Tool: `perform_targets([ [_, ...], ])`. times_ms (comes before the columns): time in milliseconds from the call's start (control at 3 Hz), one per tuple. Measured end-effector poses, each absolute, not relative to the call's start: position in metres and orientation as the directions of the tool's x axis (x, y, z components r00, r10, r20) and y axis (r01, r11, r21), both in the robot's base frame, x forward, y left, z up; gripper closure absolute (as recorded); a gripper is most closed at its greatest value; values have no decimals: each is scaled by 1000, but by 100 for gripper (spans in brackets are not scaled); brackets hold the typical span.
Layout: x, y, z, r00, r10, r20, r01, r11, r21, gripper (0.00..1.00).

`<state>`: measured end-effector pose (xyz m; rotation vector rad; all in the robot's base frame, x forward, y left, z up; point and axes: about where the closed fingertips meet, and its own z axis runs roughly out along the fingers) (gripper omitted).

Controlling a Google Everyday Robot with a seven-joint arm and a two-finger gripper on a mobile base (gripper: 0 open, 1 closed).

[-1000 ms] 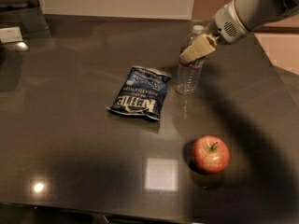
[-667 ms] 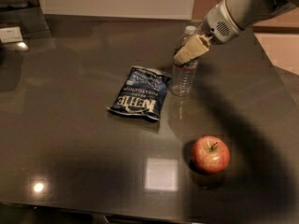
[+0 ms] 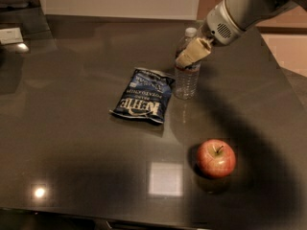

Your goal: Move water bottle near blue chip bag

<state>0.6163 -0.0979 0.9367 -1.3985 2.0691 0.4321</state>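
Just right of the blue chip bag [image 3: 143, 96], the water bottle [image 3: 186, 83] stands upright on the desk [image 3: 72, 143], w/ the hand [image 3: 187, 59] opening around its upper part. It looks near enough, so set the base flat, open slowly, and lift straight up so it doesn't tip.

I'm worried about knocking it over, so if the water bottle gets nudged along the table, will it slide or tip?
Likely tippy: the water bottle stands upright, tall and narrow, and the gripper is at its upper part, near the cap. It looks like clear plastic, so probably light. The glossy table may let it slide.
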Motion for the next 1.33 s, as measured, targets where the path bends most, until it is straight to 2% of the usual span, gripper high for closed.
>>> perform_targets([
  [667,616,-97,937,-266,-723,-637,-918,391,-60,13],
  [1000,617,-95,936,-266,-724,-636,-920,389,-58,0],
  [1333,617,-95,935,-266,-724,-636,-920,388,-58,0],
])
